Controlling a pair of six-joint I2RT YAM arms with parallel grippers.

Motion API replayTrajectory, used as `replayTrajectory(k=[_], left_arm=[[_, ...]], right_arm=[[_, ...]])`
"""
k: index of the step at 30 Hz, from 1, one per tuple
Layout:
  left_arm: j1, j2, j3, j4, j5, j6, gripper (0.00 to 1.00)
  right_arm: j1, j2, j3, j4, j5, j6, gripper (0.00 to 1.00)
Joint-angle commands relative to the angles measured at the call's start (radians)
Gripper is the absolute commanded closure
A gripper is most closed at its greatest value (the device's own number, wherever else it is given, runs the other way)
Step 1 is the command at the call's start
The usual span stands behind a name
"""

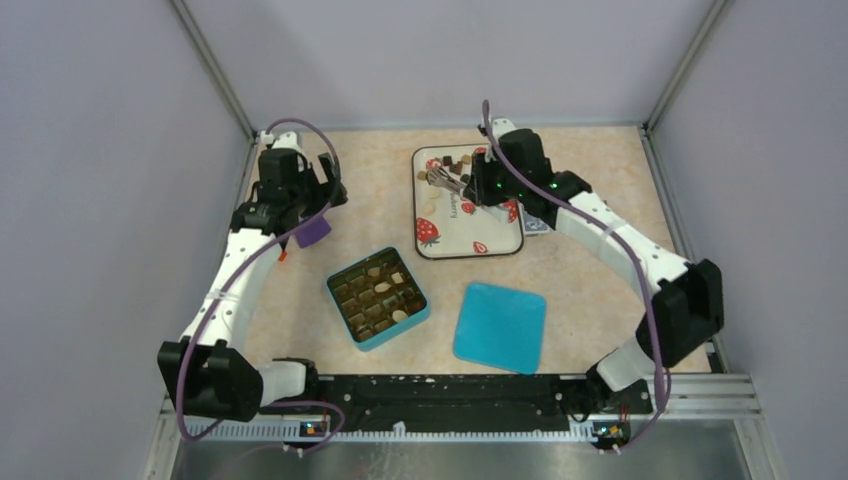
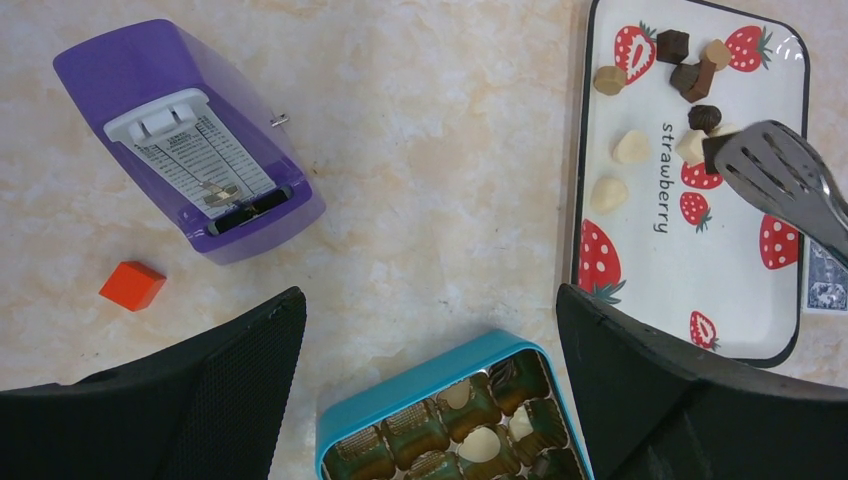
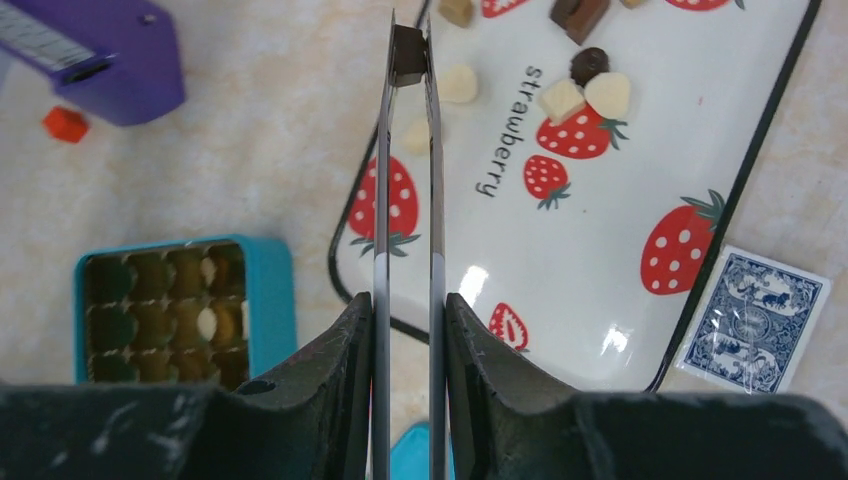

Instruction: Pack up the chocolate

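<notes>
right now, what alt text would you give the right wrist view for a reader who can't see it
The right gripper squeezes metal tongs whose tips pinch a dark brown chocolate piece over a strawberry-print tray holding more pieces. A teal box sits lower left, a blue playing card at right.

We see loose chocolate (image 2: 631, 147), small dark brown, light brown and cream pieces, clustered at the 12 o'clock end of the tray (image 2: 690, 260) in the left wrist view. One dark square piece (image 3: 408, 52) is pinched between the tips of the tongs (image 2: 775, 170) just above them. A few cream pieces (image 2: 478, 443) lie in cells of the box (image 2: 420, 385).
</notes>
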Motion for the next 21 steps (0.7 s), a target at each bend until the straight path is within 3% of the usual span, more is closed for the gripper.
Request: replayTrajectory(k=[1, 5, 9, 21], left_arm=[[0.008, 0.007, 0.045, 0.029, -0.019, 0.005, 0.01], [0.01, 0.017, 0.056, 0.028, -0.015, -0.014, 0.01], [0.012, 0.024, 0.072, 0.023, -0.016, -0.021, 0.01], [0.013, 0.019, 0.059, 0.003, 0.037, 0.002, 0.01]], right_arm=[[0.033, -0.157, -0.032, -0.019, -0.209, -0.11, 0.92], [0.151, -0.205, -0.06, -0.101, -0.278, -0.174, 0.92], [0.268, -0.209, -0.102, -0.06, -0.301, -0.143, 0.91], [0.377, -0.077, -0.095, 0.08, -0.285, -0.076, 0.91]])
